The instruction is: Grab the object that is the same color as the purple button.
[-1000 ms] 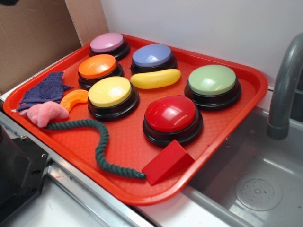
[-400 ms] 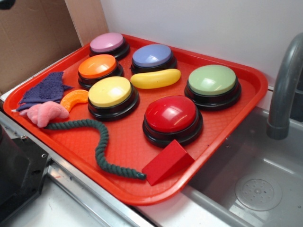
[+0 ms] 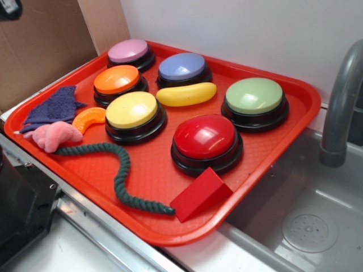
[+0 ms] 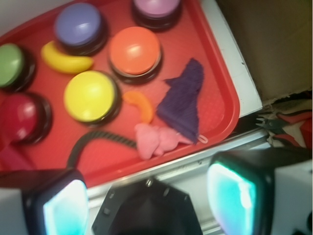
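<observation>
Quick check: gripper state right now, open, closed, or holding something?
Gripper: open and empty, with the jaws spread wide, above the near edge of the red plastic tray; the dark purple terry cloth scrap lies untouched.

Hand (image 3: 8, 7) cropped at exterior corner; wrist view blurred.

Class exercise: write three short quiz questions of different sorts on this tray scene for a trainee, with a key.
1. True or false: the purple cloth lies on the red tray.
2. What touches the cloth's lower edge? A) pink plush toy B) yellow banana C) red wedge
3. Fill in: the purple button stands directly behind the ___.

Key: 1 true; 2 A; 3 banana. The gripper is open and holds nothing.
</observation>
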Motion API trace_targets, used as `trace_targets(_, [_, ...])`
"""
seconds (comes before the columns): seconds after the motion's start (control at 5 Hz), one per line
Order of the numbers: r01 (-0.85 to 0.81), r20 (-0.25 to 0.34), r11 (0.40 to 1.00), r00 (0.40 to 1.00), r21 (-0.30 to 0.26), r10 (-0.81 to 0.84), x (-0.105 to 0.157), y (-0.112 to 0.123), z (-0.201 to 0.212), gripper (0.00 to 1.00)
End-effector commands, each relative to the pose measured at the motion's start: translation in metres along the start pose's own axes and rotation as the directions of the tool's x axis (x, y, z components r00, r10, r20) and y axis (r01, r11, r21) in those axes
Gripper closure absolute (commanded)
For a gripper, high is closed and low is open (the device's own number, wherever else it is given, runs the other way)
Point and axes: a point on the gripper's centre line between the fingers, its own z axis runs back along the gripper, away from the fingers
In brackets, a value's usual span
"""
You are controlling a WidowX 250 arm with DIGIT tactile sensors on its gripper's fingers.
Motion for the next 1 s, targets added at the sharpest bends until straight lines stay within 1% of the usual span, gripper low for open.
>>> trace_targets(0.0, [-0.192,0.062,0.981,0.980,0.015,0.191,0.017,0.045,-0.035,0.00])
trace_targets(0.2, [-0.330,0.136,0.944,0.935,0.000,0.327,0.017,0.061,-0.067,0.00])
trace_targets(0.4, [-0.384,0.176,0.923,0.909,0.006,0.377,0.020,0.071,-0.093,0.00])
trace_targets(0.6, [-0.414,0.175,0.910,0.896,0.001,0.407,0.026,0.074,-0.116,0.00])
trace_targets(0.8, [-0.373,0.140,0.928,0.917,-0.023,0.372,0.035,0.065,-0.137,0.00])
